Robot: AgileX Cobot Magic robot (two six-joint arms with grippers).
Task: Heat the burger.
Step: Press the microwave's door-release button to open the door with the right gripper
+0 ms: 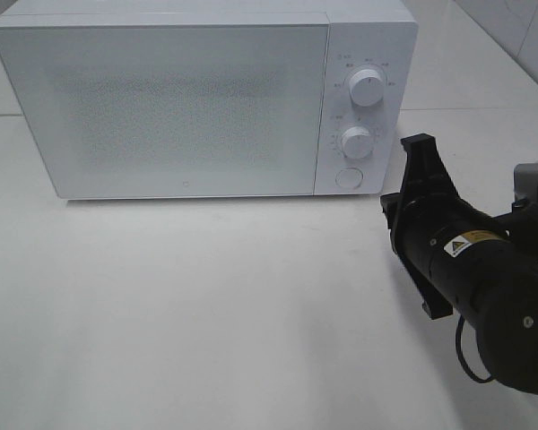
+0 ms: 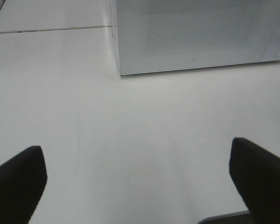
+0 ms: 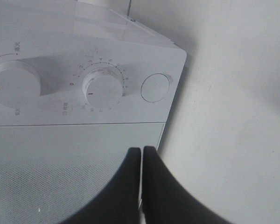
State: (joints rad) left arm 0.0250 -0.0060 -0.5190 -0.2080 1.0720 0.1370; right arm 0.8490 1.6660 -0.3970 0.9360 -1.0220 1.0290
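Microwave door (image 1: 170, 98) closed; right gripper (image 3: 141, 153) pinched together; left gripper (image 2: 137, 156) spread wide.

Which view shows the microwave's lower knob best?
Right wrist: the lower knob is close, its scale numbers and pointer mark visible. Exterior high shows the knob small, markings unreadable. Left wrist shows mostly the bare table, no knob.

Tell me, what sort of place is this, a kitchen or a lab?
Most likely a robot test bench set up like a kitchen corner: a white microwave, door closed, stands on a bare white table, with a black robot arm beside it.
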